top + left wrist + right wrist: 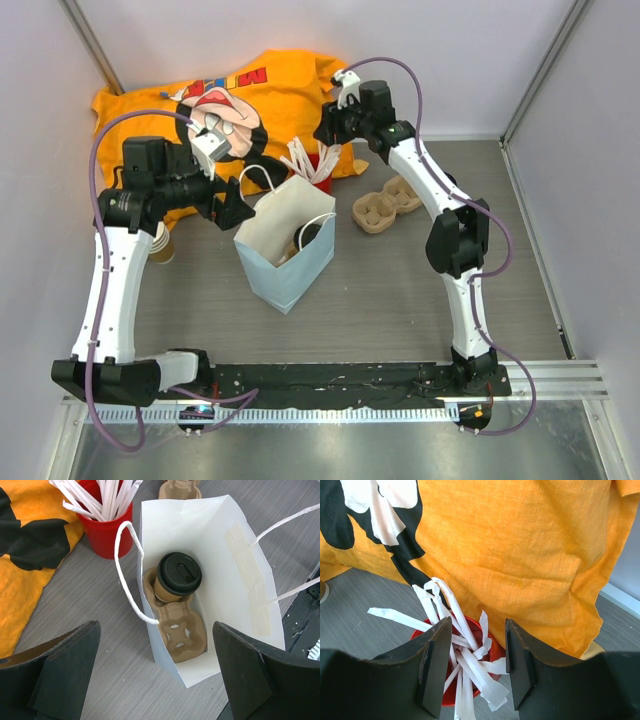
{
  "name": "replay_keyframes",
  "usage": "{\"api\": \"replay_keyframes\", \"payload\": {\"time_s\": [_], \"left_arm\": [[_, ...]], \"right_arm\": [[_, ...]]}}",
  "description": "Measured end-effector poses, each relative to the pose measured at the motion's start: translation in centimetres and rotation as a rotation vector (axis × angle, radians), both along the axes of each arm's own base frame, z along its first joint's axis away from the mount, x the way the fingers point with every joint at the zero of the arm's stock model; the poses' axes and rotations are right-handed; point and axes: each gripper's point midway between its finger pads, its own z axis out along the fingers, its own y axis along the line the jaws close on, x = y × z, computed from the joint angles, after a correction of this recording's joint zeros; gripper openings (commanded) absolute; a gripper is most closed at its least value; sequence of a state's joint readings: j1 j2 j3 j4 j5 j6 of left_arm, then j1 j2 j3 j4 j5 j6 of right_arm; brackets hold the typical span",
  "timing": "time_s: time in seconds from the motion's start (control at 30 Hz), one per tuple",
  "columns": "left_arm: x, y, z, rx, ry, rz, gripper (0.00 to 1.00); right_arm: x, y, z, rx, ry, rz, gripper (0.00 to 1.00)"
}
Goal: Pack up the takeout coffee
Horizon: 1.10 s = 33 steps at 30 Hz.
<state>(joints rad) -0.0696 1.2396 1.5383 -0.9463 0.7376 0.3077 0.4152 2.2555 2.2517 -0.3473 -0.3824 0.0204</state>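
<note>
The takeout coffee (179,573) stands upright inside the white paper bag (210,535), seated in the rear pocket of a cardboard carrier (176,627) that lies along the bag's floor. Its black lid faces straight up, so the cup's long axis is vertical and lines up with the bag's open mouth.

The left pincer (155,627) hangs over the bag's near left edge with its jaws spread wide and nothing between them. From there the cup lies ahead and below, down inside the bag. That makes the left arm clearly the nearer one to the coffee.

The right pincer (478,622) is behind the bag, poised above the red cup (107,535) of white sticks (465,630). Its jaws stand about half apart. Several sticks lie in the gap, but none looks clamped.

Judging by this, the cup itself is already packed. Any further move probably concerns the sticks, which would travel forward from the red cup and down into the bag's mouth, beside the lid. A loose bag handle curls over the left rim and could snag.
</note>
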Motion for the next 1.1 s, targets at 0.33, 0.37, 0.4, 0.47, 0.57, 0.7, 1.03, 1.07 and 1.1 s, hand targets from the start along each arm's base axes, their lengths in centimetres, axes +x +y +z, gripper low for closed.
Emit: {"api": "replay_keyframes", "payload": {"time_s": [0.33, 0.37, 0.4, 0.47, 0.57, 0.7, 1.03, 1.07, 1.1], "left_arm": [[0.1, -0.2, -0.2, -0.012, 0.017, -0.004, 1.00], [0.1, -0.2, -0.2, -0.013, 0.017, -0.004, 1.00], [0.0, -0.2, -0.1, -0.014, 0.017, -0.006, 1.00], [0.0, -0.2, -0.1, -0.015, 0.017, -0.007, 1.00], [0.0, -0.3, -0.1, -0.017, 0.016, -0.008, 1.00], [0.0, -0.3, -0.1, -0.018, 0.015, -0.010, 1.00], [0.1, -0.2, -0.2, -0.022, 0.018, -0.008, 1.00], [0.1, -0.2, -0.3, -0.023, 0.019, -0.008, 1.00], [0.1, -0.2, -0.3, -0.023, 0.020, -0.008, 1.00]], "right_arm": [[0.1, -0.2, -1.4, -0.022, 0.030, -0.015, 0.47], [0.1, -0.2, -1.6, -0.024, 0.032, -0.015, 0.46], [0.1, -0.2, -1.7, -0.026, 0.033, -0.016, 0.45], [0.1, -0.1, -1.9, -0.028, 0.035, -0.016, 0.43], [0.1, 0.0, -2.2, -0.032, 0.041, -0.015, 0.39], [0.0, 0.2, -2.8, -0.040, 0.050, -0.011, 0.29], [0.0, 0.1, -3.1, -0.056, 0.046, -0.012, 0.09], [0.0, 0.1, -3.1, -0.056, 0.045, -0.011, 0.08], [0.0, 0.1, -3.1, -0.057, 0.044, -0.011, 0.08]]}}
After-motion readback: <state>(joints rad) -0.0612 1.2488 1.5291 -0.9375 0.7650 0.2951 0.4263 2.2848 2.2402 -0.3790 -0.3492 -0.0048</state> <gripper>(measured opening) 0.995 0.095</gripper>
